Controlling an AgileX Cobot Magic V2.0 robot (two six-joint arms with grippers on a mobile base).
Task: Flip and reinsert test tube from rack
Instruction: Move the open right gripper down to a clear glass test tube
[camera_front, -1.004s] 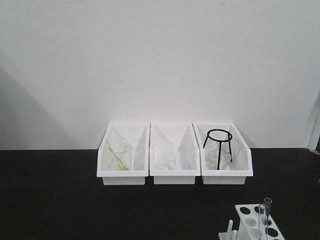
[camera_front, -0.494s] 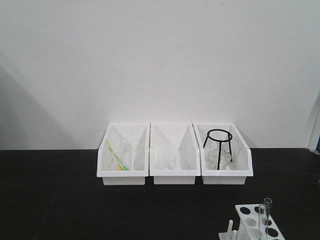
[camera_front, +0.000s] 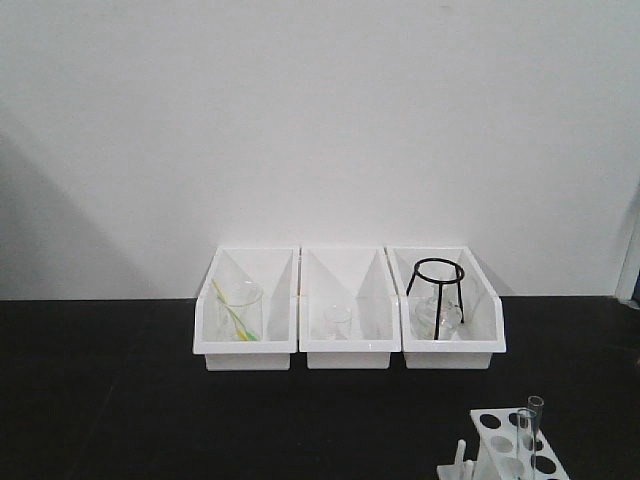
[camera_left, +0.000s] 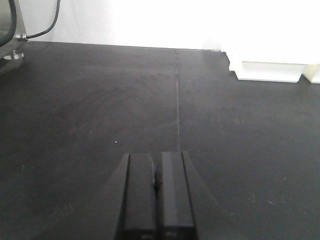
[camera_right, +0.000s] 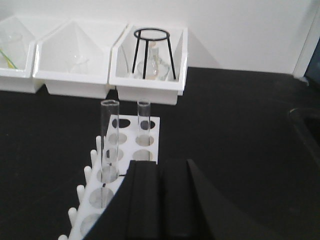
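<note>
Your right gripper (camera_right: 161, 165) is hanging low over the near end of the rack (camera_right: 154, 132). Its two black fingers are pressed together and holding nothing. The rack is sitting on the black tabletop (camera_left: 100, 100), running away from this gripper toward the bins, with its upright pegs (camera_right: 93, 162) lining its left edge.

Two clear test tubes are standing upright in the rack. The left test tube (camera_right: 109, 140) is rising from the row beside the pegs, just ahead of the gripper's fingertips and not touching them. You cannot tell exactly which hole it is sitting in. The right test tube (camera_right: 144, 117) is standing in the other row, at the rack's far end. Both are poking well above the top plate.

Beyond the rack's far end, three white bins are lining up side by side against the wall.
- The right bin (camera_right: 147, 85), the one closest to the rack, is holding a black ring tripod (camera_right: 151, 50) with clear glassware under it.
- The middle bin (camera_right: 70, 80) is holding a small clear beaker (camera_right: 77, 62).
- The left bin (camera_front: 245, 345), farthest from the rack, is holding a larger beaker (camera_front: 243, 305) with a yellow-green stick (camera_front: 232, 316) leaning inside.

Your left gripper (camera_left: 158, 156) is also closed with its fingers together and empty. It is hovering over bare tabletop well away from the rack, which is not showing in its wrist view.
</note>
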